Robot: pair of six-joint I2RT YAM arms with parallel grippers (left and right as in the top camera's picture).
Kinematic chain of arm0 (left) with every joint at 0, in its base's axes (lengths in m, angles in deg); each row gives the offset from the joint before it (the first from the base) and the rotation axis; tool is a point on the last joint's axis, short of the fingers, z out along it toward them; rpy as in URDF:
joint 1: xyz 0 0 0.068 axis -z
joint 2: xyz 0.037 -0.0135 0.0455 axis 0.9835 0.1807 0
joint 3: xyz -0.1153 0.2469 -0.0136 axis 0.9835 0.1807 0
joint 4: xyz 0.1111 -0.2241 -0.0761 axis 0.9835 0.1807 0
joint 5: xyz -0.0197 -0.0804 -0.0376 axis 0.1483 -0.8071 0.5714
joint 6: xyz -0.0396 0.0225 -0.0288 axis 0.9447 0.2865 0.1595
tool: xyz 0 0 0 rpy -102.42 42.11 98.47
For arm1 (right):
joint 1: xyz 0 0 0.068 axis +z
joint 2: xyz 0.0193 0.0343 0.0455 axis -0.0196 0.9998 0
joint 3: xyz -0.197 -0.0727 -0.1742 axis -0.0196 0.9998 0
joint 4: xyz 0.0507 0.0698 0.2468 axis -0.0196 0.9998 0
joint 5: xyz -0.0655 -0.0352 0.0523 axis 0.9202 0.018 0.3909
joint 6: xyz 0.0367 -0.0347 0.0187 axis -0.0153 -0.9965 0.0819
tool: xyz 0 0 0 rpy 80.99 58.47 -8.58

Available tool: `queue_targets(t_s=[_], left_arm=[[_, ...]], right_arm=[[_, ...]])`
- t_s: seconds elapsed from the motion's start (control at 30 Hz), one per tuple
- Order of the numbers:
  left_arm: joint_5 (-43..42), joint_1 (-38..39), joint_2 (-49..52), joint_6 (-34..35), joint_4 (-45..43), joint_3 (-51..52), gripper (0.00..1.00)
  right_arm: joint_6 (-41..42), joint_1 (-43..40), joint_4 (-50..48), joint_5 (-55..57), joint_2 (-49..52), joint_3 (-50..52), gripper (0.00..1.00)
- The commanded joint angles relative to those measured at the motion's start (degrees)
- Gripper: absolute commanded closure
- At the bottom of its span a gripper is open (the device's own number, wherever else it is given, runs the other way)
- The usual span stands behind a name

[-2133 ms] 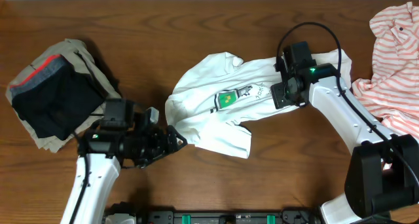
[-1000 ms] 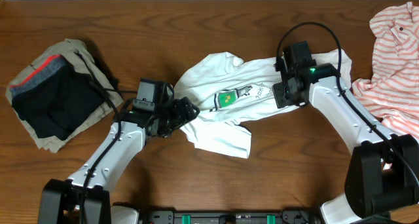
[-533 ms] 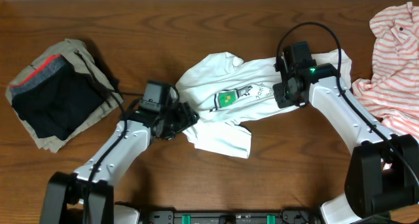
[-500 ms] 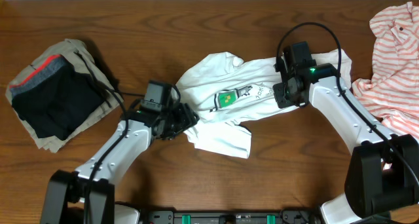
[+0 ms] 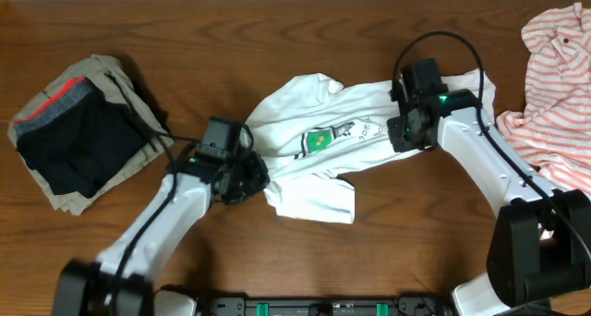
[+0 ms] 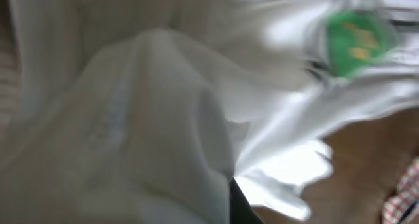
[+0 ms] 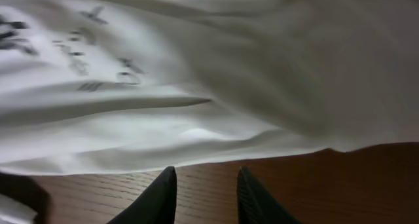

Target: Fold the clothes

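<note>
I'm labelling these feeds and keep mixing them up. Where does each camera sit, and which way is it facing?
Overhead: above the table, looking straight down at the white shirt; both arms show.
Left wrist: on the left arm, blurred, close against the shirt's green logo; hardly any of the robot shows.
Right wrist: on the right arm, facing the shirt's edge and bare wood; right gripper, fingers apart.
Shared: overhead and left wrist both show the logo.

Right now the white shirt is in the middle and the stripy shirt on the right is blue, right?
No, the stripy shirt is orange and white, not blue; the overhead view shows it. The white shirt is in the middle.
</note>
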Motion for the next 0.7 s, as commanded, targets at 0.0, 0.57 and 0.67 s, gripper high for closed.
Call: queue_targets(t_s=[0.0,0.57,0.67], left_arm=[[2.49,-0.72,-9.77,-4.55,3.02,-5.09,0.94],[18.05,-1.73,-20.94,-4.61,7.13,-5.44,0.94],[18.05,-1.73,-20.41,-4.61,7.1,-5.44,0.94]], right_arm=[[1.25,-2.32,1.16,0.09,-0.39,0.0,0.69],[-2.01,-4.55,2.58,-0.26,-0.35,3.1,0.4],[-7.56,-4.55,2.54,-3.48,-0.35,5.4,0.34]])
